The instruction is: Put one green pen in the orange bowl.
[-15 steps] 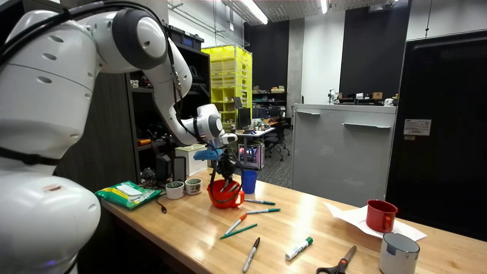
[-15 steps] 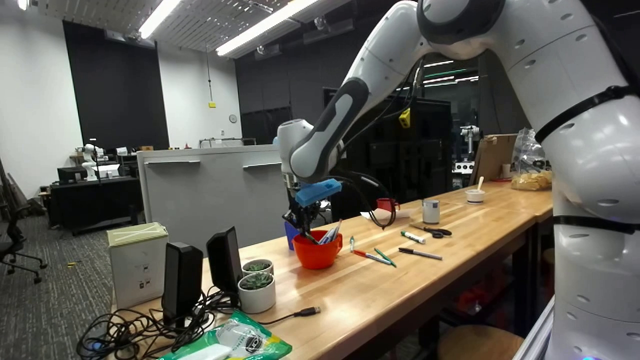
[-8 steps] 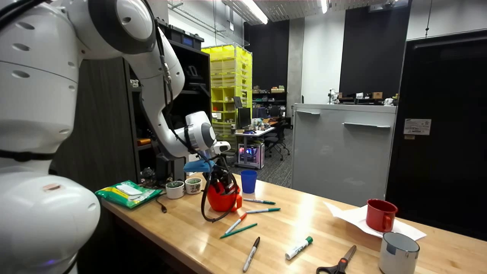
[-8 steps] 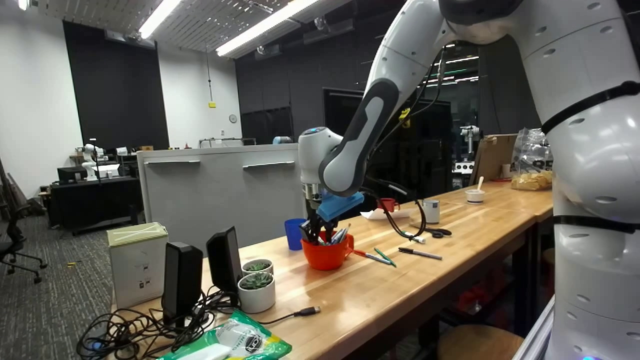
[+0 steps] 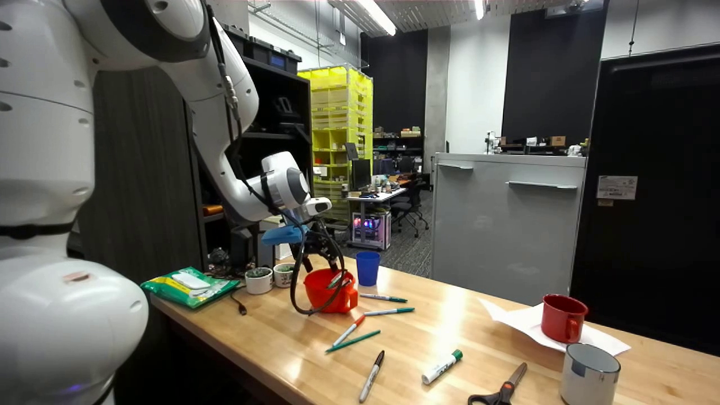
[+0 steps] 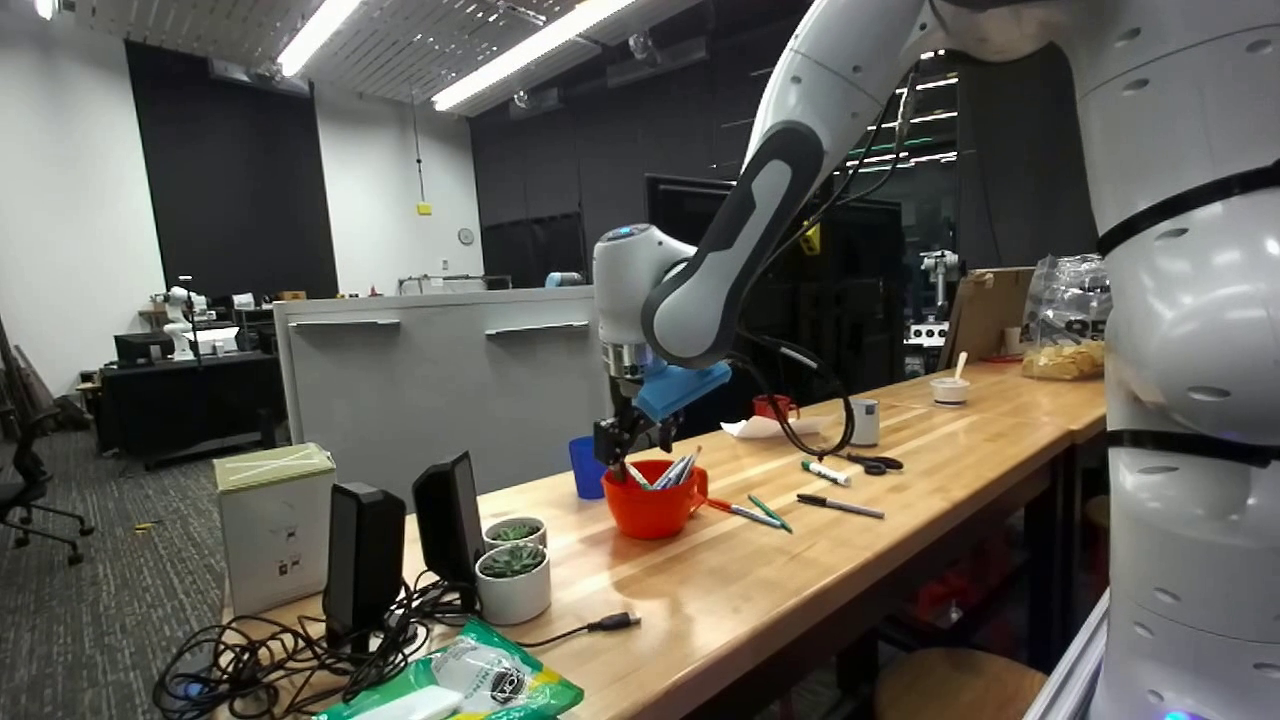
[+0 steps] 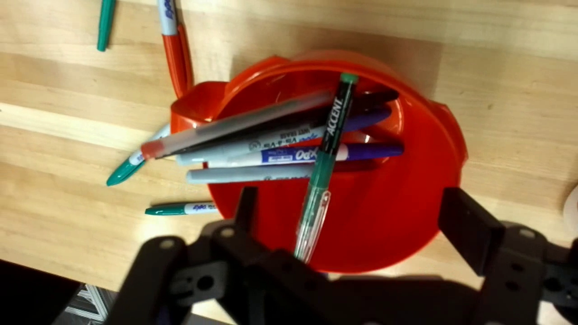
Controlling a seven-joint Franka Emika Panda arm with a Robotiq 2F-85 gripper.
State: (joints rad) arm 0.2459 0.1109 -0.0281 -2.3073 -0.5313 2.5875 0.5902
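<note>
The red-orange bowl (image 7: 375,225) sits on the wooden table and shows in both exterior views, as the bowl (image 5: 323,298) and the bowl (image 6: 648,515). Inside it, a green pen (image 7: 323,169) with a clear cap lies across several other pens and markers. The capped end of this pen runs out of sight behind the gripper. My gripper (image 7: 351,210) hangs just above the bowl with its fingers wide apart and holding nothing. In an exterior view the gripper (image 6: 643,455) hovers over the bowl's rim.
A blue cup (image 5: 368,269) stands behind the bowl. Near its handle lie two green-capped markers, a red-capped marker (image 5: 344,333) and another green pen (image 5: 353,341). Small potted plants (image 6: 513,580) and black speakers (image 6: 365,570) stand nearby. Farther off are scissors (image 5: 503,394) and a red mug (image 5: 564,319).
My gripper dipped into the bowl, opened and let go of the green pen, then rose a little. The bowl has shifted slightly along the table.
</note>
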